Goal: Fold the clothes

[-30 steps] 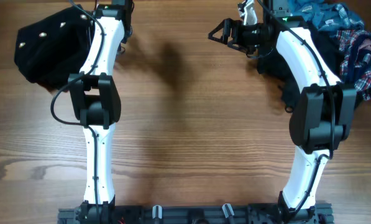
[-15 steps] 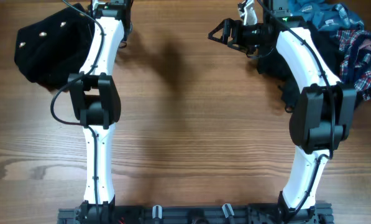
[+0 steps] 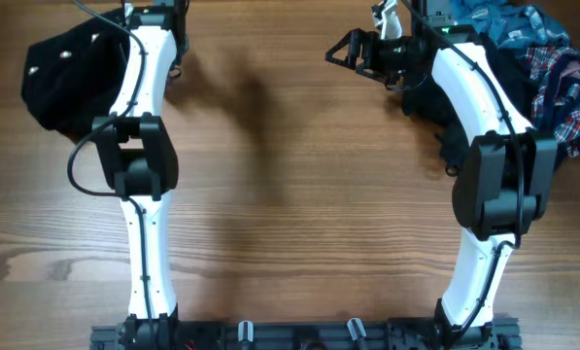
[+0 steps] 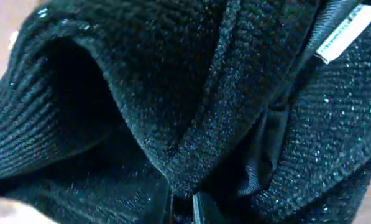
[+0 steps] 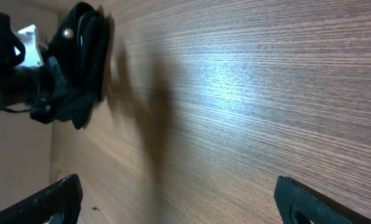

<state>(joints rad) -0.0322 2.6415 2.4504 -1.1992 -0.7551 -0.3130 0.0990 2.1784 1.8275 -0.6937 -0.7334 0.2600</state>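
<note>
From the near edge of the desk (image 3: 299, 224) to its middle, no garment lies. Toward the far edge, right of centre, my right end effector (image 3: 343, 52) hangs released, jaws spread wide, touching nothing. Beyond it, the far right corner holds a heap that includes a teal-blue garment (image 3: 508, 24) and a plaid garment (image 3: 562, 92). In the far left corner lies the black textured garment (image 3: 61, 83), bunched, with pale buttons (image 3: 68, 55) showing. My left end effector (image 4: 184, 210) is clenched on a thin layer of its knit, near the white label (image 4: 347, 34). Expect soft, limp, moderately heavy cloth that will sag and drag rather than slip. Take hold at a seam or hem edge, never the bulk.
</note>
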